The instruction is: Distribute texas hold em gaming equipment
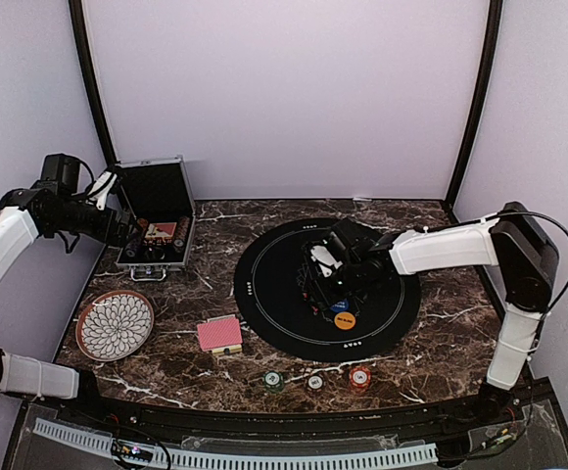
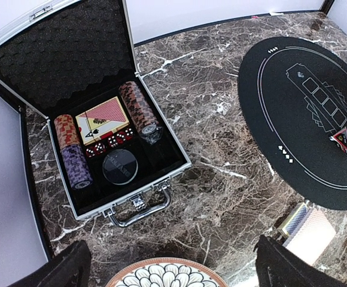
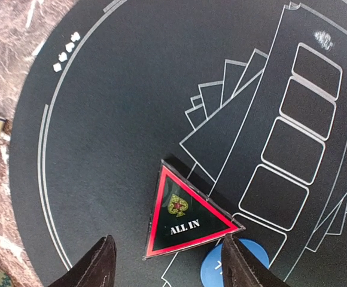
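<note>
Fig. 1. My right gripper [image 3: 169, 239] hovers over the black mat [image 3: 102, 119], fingers apart, clamping nothing; the red triangle [image 3: 182, 215] lies flat between them, blue marker disc [image 3: 212, 270] just beside it.

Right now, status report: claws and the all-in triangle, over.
Left claw open, empty, near case. Right claw open, straddling triangle flat on mat. Blue disc at its corner.

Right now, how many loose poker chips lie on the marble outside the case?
3, in a row near the front edge: green chip, white chip, red chip. The right arm could hide others.
</note>
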You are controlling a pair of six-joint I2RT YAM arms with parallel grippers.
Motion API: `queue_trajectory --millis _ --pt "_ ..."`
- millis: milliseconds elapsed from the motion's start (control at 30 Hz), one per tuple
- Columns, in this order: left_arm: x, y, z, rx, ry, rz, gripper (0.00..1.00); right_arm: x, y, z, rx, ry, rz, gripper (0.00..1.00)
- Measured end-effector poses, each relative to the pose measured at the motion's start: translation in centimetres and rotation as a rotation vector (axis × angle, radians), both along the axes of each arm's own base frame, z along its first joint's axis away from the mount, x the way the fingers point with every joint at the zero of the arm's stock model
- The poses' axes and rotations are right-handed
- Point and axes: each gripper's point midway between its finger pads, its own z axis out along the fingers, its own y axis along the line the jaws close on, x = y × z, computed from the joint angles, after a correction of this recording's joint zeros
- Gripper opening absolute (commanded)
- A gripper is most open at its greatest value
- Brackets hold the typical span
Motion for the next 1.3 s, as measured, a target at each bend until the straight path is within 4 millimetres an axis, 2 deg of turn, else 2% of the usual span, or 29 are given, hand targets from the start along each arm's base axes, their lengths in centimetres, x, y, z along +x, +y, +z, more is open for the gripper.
queue_trajectory --millis 267,533,800,1033,1300 --pt "0.0 0.0 0.0 0.000 0.000 0.000 0.99 0.0 -0.7 -1.1 -0.027 0.027 -0.013 0.62" --pt "0.1 0.0 0.7 -0.001 -0.015 -0.001 0.99 -0.3 -0.7 -2.6 -0.042 0.060 -0.006 0.57" --pt "0.2 0.0 0.8 -0.001 -0.019 0.000 0.99 0.0 -0.2 -2.6 -0.035 0.060 -0.006 0.51" --pt "0.2 0.0 1.1 -0.001 -0.024 0.000 0.99 0.4 1.8 -2.5 -0.026 0.048 0.017 0.42" --pt "0.2 0.0 1.1 0.000 -0.023 0.001 0.99 -0.3 4.5 -2.5 -0.014 0.038 0.068 0.39"
